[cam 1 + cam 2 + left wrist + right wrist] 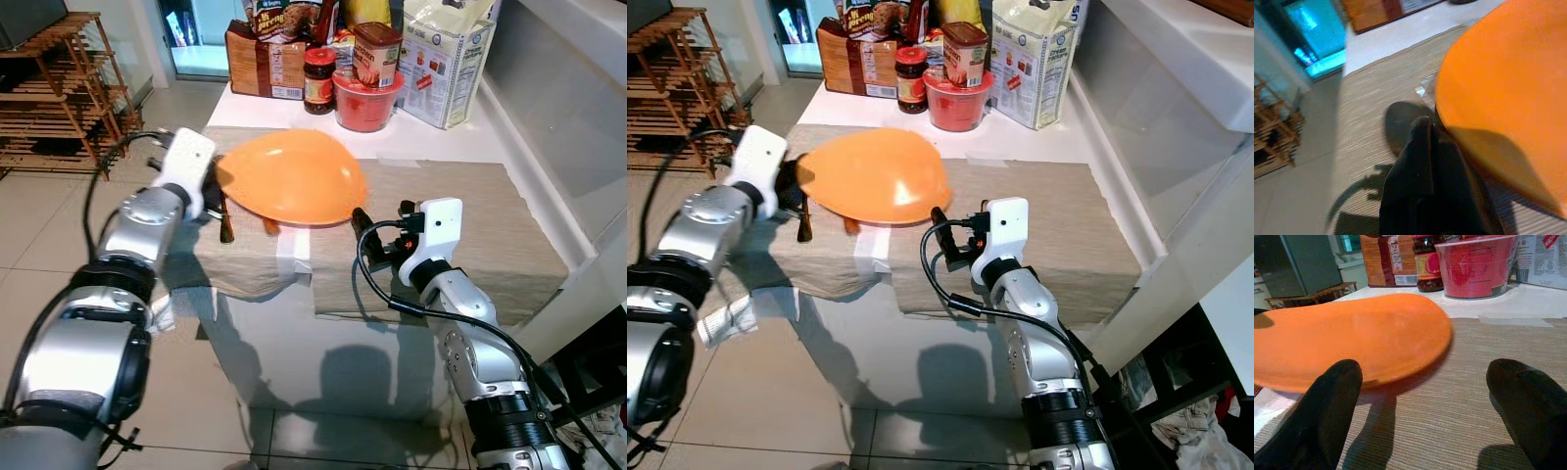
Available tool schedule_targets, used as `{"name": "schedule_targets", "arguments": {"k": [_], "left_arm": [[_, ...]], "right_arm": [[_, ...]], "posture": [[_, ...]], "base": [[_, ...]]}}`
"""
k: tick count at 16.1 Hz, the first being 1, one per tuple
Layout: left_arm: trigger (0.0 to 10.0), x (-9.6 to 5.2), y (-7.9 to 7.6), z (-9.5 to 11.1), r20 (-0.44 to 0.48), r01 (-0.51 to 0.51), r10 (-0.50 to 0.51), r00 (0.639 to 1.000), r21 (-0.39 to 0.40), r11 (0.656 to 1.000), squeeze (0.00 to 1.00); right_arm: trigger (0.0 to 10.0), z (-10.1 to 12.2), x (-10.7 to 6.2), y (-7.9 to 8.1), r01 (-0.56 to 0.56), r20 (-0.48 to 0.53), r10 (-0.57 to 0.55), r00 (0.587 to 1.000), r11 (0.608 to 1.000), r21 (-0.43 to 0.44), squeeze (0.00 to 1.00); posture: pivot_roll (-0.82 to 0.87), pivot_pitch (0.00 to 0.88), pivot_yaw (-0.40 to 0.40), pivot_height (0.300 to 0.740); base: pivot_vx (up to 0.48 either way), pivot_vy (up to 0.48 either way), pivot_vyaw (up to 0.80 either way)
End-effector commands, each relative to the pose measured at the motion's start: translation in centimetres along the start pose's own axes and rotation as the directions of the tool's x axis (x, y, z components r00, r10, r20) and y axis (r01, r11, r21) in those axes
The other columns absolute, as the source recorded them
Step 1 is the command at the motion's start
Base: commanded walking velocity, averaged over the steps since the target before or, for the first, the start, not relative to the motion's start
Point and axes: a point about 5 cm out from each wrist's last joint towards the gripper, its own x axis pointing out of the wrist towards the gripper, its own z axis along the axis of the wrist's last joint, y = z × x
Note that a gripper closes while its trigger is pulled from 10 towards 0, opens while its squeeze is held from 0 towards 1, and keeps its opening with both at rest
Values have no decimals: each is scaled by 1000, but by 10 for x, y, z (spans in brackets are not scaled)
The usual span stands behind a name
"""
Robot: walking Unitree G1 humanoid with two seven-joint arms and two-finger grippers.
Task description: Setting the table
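An orange plate (289, 176) hangs tilted just above the beige placemats (470, 230) on the white table. My left gripper (217, 191) is shut on the plate's left rim; in the left wrist view its black fingers (1425, 161) pinch the orange plate (1498, 88) at the edge. My right gripper (377, 235) stands open over the right mat, close to the plate's near right edge and apart from it. The right wrist view has the orange plate (1352, 338) ahead of the spread fingers (1327, 411). A dark brown utensil (226, 223) lies under the plate's left side.
At the table's back stand a red tub (364, 98), a jar (318, 80), a brown box (265, 61) and a white bag (441, 59). A wooden rack (59, 88) stands on the floor to the left. A white ledge (549, 186) borders the right.
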Motion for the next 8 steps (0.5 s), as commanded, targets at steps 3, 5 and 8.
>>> {"name": "schedule_targets", "arguments": {"k": [3, 5, 8], "left_arm": [[10000, 4, -2, 30, 122, 27, -28, 992, 11, 1000, 0], [10000, 4, -2, 36, 146, 30, -32, 989, 14, 999, 0], [10000, 4, -6, 53, 212, 54, -59, 975, 29, 998, 0]], "right_arm": [[10000, -10, -4, 0, 5, -48, -5, 999, 1000, 1, 0], [10000, -10, -4, 0, 5, -51, -5, 999, 1000, 1, 0], [10000, -12, -3, 0, 5, -56, -5, 998, 1000, 2, 0]], "posture": [[-9, 2, 10, 740], [-6, 2, 11, 740], [-1, 0, 10, 740]], "base": [[0, 0, 0], [0, 0, 0], [0, 0, 0]]}}
